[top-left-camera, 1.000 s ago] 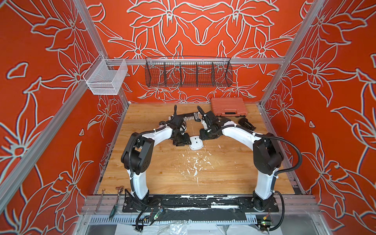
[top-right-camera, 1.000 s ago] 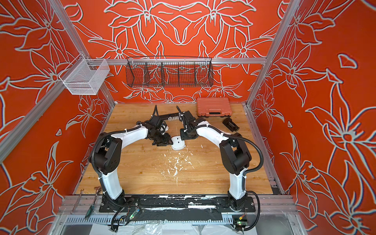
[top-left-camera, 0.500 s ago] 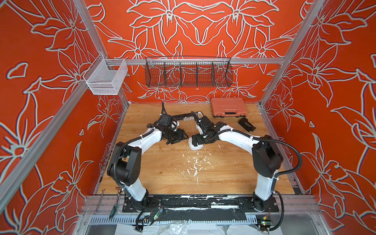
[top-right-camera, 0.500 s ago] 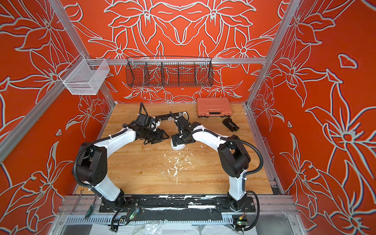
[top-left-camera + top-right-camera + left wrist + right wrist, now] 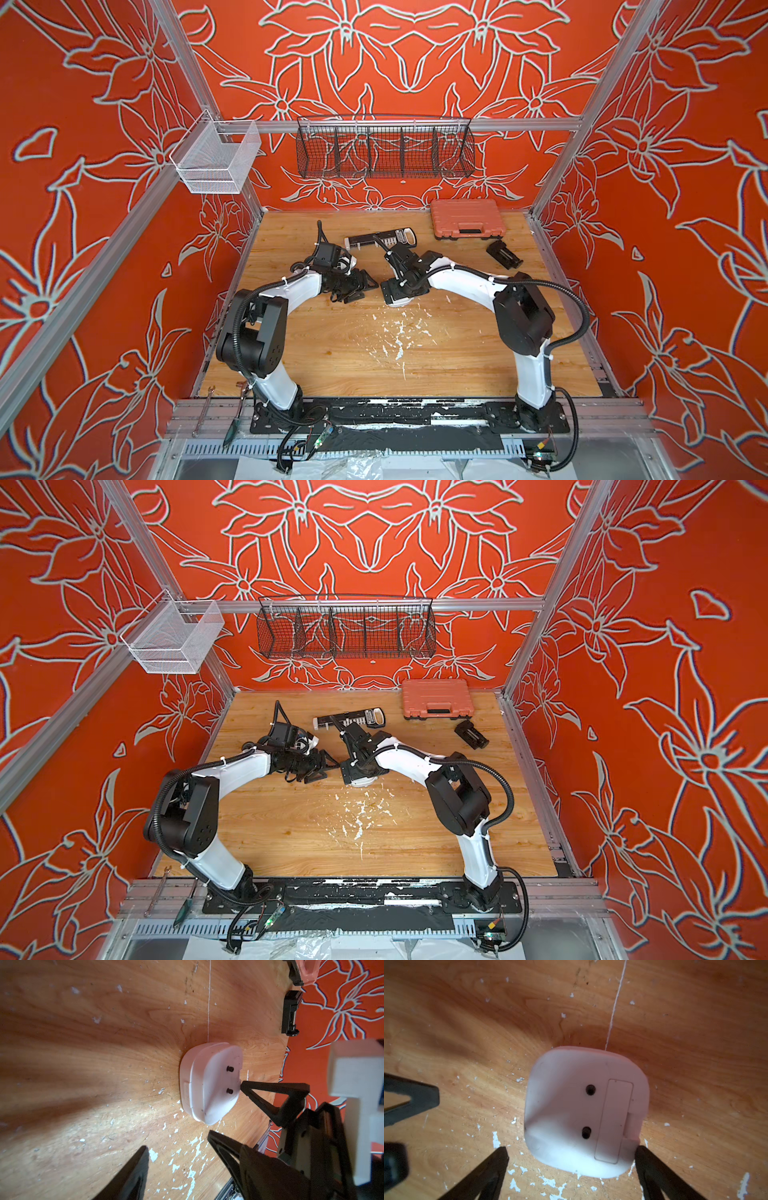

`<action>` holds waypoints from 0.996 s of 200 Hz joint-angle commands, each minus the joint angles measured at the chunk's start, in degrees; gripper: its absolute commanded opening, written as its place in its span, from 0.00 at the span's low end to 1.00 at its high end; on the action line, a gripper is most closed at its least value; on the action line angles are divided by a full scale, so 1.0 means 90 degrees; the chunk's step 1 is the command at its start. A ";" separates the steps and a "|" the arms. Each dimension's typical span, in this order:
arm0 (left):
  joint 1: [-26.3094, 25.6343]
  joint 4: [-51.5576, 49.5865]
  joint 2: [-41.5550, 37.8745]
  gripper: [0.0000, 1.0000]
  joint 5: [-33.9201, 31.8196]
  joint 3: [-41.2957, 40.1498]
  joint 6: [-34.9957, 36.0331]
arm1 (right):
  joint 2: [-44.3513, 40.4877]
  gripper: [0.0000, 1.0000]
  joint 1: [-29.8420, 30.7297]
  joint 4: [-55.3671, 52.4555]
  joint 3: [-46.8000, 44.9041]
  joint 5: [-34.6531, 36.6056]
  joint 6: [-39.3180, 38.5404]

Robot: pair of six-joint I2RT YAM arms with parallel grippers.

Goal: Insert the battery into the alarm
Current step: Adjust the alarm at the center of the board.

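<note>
The alarm (image 5: 581, 1111) lies face down on the wooden table, plain white back up, with two black knobs and a shut battery cover. In both top views only a white sliver of the alarm (image 5: 397, 302) (image 5: 360, 783) shows under my right gripper (image 5: 401, 289). The right gripper (image 5: 571, 1152) is open, its fingers either side of the alarm's near edge. One right fingertip (image 5: 244, 1084) sits at the alarm (image 5: 209, 1084) rim. My left gripper (image 5: 176, 1142) (image 5: 353, 286) is open and empty, a little to the left of the alarm. The battery is not in view.
An orange tool case (image 5: 467, 218) sits at the back right, with a small black part (image 5: 503, 254) in front of it. A long black-and-white tool (image 5: 380, 239) lies behind the grippers. White flecks (image 5: 395, 336) dot the table. A black wire basket (image 5: 386, 149) and a white mesh basket (image 5: 216, 158) hang on the walls.
Both grippers have opened wider. The left gripper has drawn back to the left, off the alarm. The right gripper has moved over the alarm and now covers most of it from above.
</note>
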 commanded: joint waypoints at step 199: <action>-0.0009 0.0486 -0.0229 0.67 -0.0105 -0.0409 -0.0333 | -0.0011 0.80 0.0064 0.0864 -0.0118 -0.0778 -0.0306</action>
